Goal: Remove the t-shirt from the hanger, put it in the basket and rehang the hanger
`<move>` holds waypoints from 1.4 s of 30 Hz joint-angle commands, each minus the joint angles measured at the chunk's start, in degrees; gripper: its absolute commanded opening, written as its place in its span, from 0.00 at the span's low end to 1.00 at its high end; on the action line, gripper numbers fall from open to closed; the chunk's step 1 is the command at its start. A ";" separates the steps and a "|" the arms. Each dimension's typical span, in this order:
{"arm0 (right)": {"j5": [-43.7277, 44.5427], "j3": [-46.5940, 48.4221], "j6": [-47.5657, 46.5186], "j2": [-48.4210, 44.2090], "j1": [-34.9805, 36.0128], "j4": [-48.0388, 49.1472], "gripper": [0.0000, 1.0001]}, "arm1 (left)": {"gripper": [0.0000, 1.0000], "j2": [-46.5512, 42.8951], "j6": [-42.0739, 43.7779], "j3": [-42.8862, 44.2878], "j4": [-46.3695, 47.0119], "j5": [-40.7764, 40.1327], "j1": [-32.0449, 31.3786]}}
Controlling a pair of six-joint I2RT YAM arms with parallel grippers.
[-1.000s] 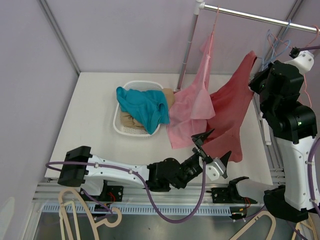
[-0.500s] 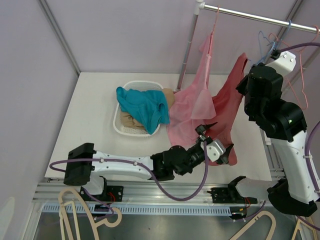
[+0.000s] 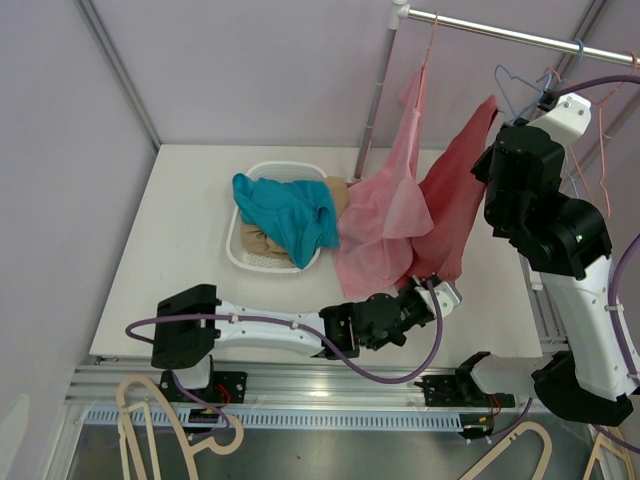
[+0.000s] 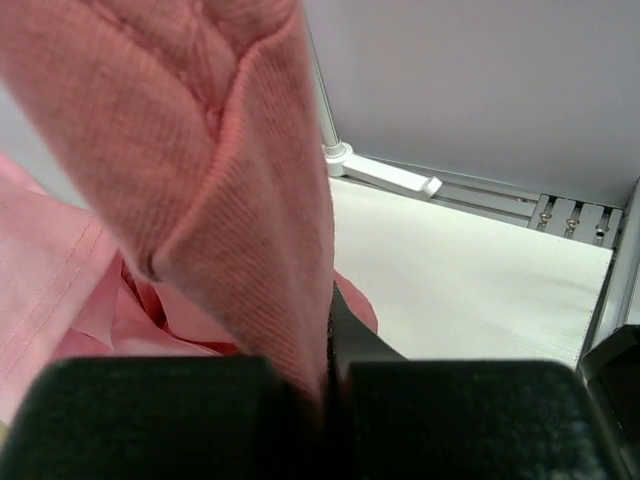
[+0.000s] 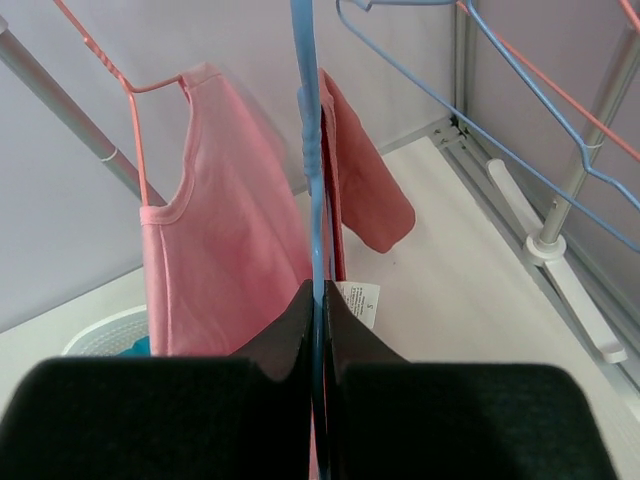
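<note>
The red t-shirt [image 3: 455, 200] hangs on the blue hanger [image 5: 312, 110], whose wire the right claw [image 5: 318, 300] has pinched tight, while the left claw [image 4: 328, 372] is clamped on the shirt's hem, well above the worktop [image 3: 190, 250]. A hard pull from here could stretch the collar or drag the hanger out of the right claw, since the shoulders look not yet free. The pink shirt [image 3: 385, 215] hangs against it and may snag; a basket [image 3: 240, 262] sits well to the left.
</note>
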 commanded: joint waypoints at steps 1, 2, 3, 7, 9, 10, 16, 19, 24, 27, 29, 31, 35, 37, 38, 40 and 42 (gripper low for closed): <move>3.78 2.12 -1.41 0.60 0.40 4.77 0.00 | 0.01 -2.76 -0.45 2.13 0.32 -0.98 -1.48; 4.04 2.12 -2.11 0.87 0.40 5.12 0.00 | 0.01 -3.72 0.43 2.22 0.58 -1.59 -2.01; 4.31 2.03 -2.64 1.04 0.40 5.91 0.00 | 0.01 -4.34 1.31 2.22 0.76 -2.82 -3.23; 4.14 1.94 -4.75 2.19 -0.74 7.85 0.00 | 0.01 -7.24 6.49 2.13 1.46 -5.46 -7.01; 1.77 2.21 -4.93 3.15 -2.32 8.02 0.00 | 0.01 -9.51 7.03 1.17 1.20 -5.91 -8.94; 0.72 2.12 -5.02 3.33 -3.37 8.20 0.00 | 0.01 -10.40 7.03 0.82 1.20 -6.17 -9.65; -10.18 2.56 -4.49 5.35 -15.59 8.64 0.00 | 0.01 -15.41 6.33 -3.14 1.38 -7.75 -14.49; -13.35 4.05 -4.84 7.02 -19.72 9.08 0.00 | 0.01 -16.12 5.36 -5.07 1.46 -8.45 -16.25; -16.34 6.69 -5.02 10.27 -23.24 8.90 0.00 | 0.01 -16.03 2.29 -7.44 0.41 -8.19 -18.70; -18.01 8.44 -5.11 12.12 -24.30 8.82 0.00 | 0.01 -16.12 -1.65 -8.85 -0.56 -6.97 -19.85; -19.32 9.93 -4.93 13.35 -24.92 7.94 0.00 | 0.01 -15.51 -4.29 -9.90 -1.87 -5.56 -19.94; -20.29 10.73 -4.67 13.70 -24.83 7.24 0.00 | 0.01 -14.28 -6.24 -10.96 -1.09 -5.64 -19.94; -23.72 11.35 -3.96 12.48 -24.83 4.17 0.00 | 0.01 -11.46 -9.39 -10.88 -1.08 -4.95 -17.58; -27.32 11.88 -3.70 11.60 -24.65 2.50 0.00 | 0.01 -11.64 -13.87 -10.44 -3.71 -0.93 -12.84; -28.64 11.88 -3.61 10.98 -23.96 0.75 0.00 | 0.01 -11.90 -16.67 -10.26 -5.03 1.54 -10.65; -30.58 11.79 -3.53 8.79 -22.46 -1.11 0.00 | 0.01 -10.86 -21.96 -7.90 -10.71 4.28 -3.44; -32.24 11.79 -3.96 6.69 -20.53 -4.09 0.00 | 0.01 -9.45 -25.56 -1.51 -16.44 6.39 3.04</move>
